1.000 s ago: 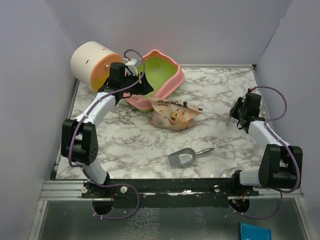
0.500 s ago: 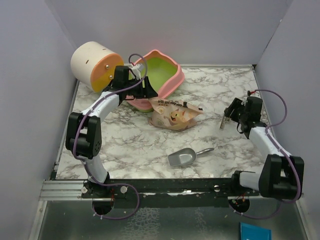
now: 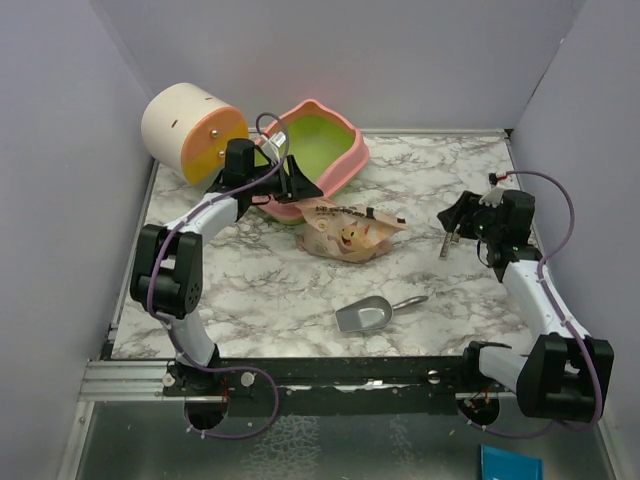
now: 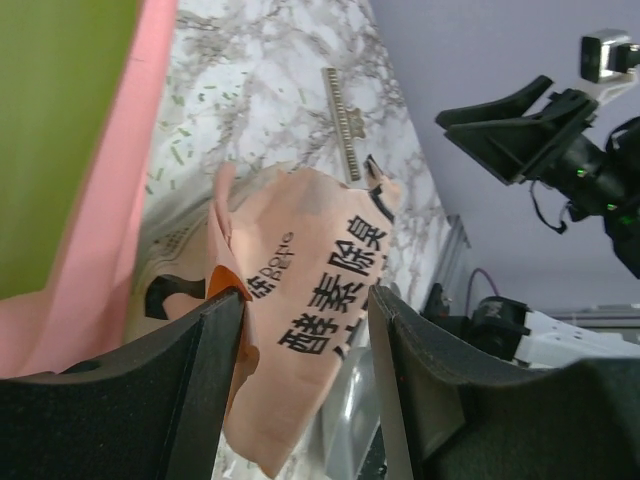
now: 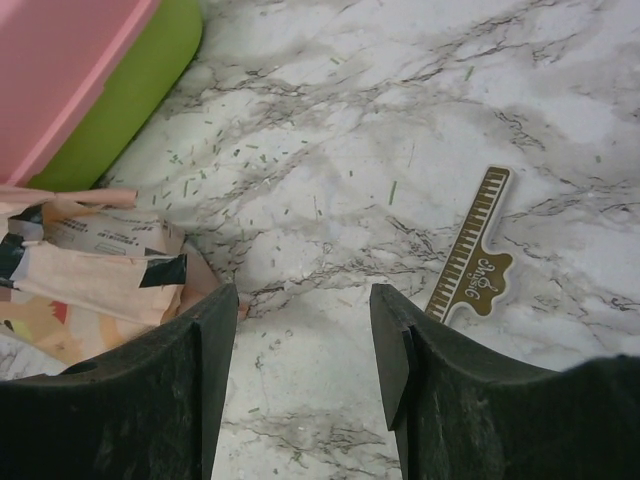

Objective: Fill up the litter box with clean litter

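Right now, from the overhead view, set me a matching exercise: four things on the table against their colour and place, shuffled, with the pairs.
Things
1. litter box
2. bag
3. scoop
4. cylinder

Colour and place
A. grey metal, nearest the front
B. cream with an orange face, far left corner
C. pink rim, green inside, at the back
D. tan with a cartoon cat, middle, just in front of the pink rim

Pairs: 1-C, 2-D, 3-A, 4-B

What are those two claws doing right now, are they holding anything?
Left gripper: open, pointed at the tan bag, gripping nothing.
Right gripper: open, holding nothing.
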Controlling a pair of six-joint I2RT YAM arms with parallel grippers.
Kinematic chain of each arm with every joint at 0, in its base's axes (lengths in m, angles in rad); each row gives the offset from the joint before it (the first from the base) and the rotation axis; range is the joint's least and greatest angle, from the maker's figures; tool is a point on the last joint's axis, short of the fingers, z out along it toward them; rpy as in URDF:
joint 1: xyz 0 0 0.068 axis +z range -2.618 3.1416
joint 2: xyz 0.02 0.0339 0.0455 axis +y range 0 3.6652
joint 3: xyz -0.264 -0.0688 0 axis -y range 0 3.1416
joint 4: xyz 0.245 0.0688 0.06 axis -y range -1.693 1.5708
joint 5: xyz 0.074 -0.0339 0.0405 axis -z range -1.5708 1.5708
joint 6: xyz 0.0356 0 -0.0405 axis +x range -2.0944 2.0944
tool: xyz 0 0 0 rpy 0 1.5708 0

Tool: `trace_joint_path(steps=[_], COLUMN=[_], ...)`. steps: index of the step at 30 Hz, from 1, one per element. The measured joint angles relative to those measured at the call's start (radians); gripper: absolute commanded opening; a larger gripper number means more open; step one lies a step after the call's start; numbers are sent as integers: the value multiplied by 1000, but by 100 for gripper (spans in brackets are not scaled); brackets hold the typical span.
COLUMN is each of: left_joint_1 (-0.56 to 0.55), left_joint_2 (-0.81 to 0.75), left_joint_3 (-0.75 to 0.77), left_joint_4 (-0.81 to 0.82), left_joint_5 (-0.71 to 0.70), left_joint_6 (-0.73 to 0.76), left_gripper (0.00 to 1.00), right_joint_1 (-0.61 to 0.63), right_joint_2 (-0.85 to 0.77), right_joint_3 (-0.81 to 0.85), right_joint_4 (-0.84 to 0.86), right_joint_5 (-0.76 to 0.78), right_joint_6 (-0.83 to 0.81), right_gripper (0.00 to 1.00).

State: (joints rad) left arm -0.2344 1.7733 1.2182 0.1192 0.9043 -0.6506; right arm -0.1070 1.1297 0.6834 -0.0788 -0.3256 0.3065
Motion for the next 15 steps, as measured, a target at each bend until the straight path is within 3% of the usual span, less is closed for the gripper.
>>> trace_joint_path(steps=[4,7,8,15], left_joint_1=[5,23,31,51], left_joint_2=[-28,-87,-116,-239], left_joint_3=[-31,-27,-14,35], left_joint_4=[60,-34,-140,-313], left_joint_5=[55,19,-51,-196], left_joint_6=[-64,-27,22,124], left_gripper=[53,54,54,54], right_joint_1=[0,0,0,0], right_joint_2=[-6,-9,-13,-58], right_joint_3=[0,0,0,0], right_joint_4=[-11,-29,-33,-34], right_joint_5=[-43,-59,-61,-74], right_joint_6=[-16,-24,-25,-26], right_gripper=[56,56,56,56])
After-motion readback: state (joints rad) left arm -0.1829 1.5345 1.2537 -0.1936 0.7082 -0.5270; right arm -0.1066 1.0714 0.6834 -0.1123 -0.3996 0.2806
